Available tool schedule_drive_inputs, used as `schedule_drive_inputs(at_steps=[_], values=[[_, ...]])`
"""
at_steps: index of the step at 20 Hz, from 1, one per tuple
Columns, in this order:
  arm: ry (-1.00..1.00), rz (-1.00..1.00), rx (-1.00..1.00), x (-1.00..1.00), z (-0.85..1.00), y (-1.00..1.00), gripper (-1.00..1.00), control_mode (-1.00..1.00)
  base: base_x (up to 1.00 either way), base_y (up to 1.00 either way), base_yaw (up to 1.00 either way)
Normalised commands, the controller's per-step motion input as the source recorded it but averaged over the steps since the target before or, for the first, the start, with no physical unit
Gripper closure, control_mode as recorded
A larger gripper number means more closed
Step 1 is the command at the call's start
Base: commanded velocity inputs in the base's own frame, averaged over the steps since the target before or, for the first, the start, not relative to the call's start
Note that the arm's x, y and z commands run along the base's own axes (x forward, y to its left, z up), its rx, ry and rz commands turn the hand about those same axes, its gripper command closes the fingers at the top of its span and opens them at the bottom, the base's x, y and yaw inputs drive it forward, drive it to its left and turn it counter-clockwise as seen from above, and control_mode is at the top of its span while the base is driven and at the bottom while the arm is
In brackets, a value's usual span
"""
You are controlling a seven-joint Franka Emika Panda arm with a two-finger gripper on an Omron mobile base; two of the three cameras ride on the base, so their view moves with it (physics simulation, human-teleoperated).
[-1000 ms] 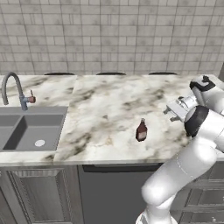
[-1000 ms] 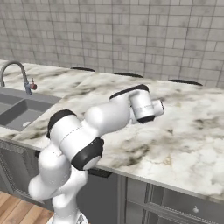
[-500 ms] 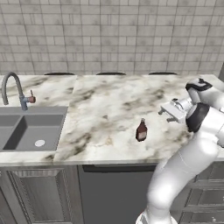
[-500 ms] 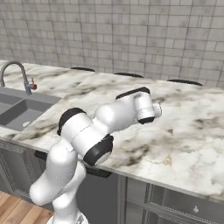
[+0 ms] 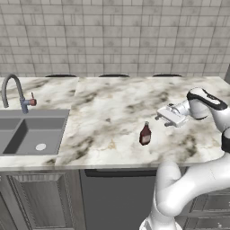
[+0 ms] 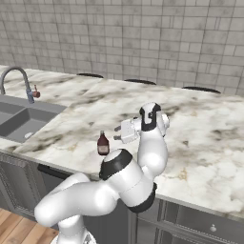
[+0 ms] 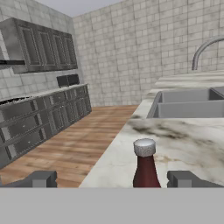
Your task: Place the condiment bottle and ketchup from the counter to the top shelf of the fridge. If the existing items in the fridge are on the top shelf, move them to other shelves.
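Ketchup bottle (image 5: 144, 134) stands upright on the marbled tabletop (image 5: 108, 112), near its front edge and well apart from the sink (image 5: 27, 134). I see my jaws released wide and level with it, just beside it; in the hand view the bottle stands between the fingertips (image 7: 41, 178), not touched.

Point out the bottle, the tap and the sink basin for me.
bottle (image 5: 144, 135): left base view, on its dark body below the neck.
tap (image 5: 11, 88): left base view, on the curved neck's arch.
sink basin (image 5: 31, 137): left base view, on the grey floor of the basin.
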Motion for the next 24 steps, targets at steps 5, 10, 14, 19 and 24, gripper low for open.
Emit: schedule_drive_inputs(at_steps=[5, 10, 14, 19, 24], values=[[0.0, 0.0, 0.0, -0.02, -0.15, 0.25, -1.0, -1.0, 0.0, 0.0, 0.0], [-0.01, 0.0, 0.0, -0.38, -0.12, 0.37, -1.0, -1.0, 0.0, 0.0, 0.0], [-0.01, -0.05, 0.0, -0.13, -0.02, 0.21, -1.0, -1.0, 0.0, 0.0, 0.0], [0.0, -0.18, 0.0, -0.02, 0.0, 0.0, -1.0, -1.0, 0.0, 0.0, 0.0], [0.0, -0.19, 0.0, 0.0, -0.02, 0.0, -1.0, -1.0, 0.0, 0.0, 0.0]])
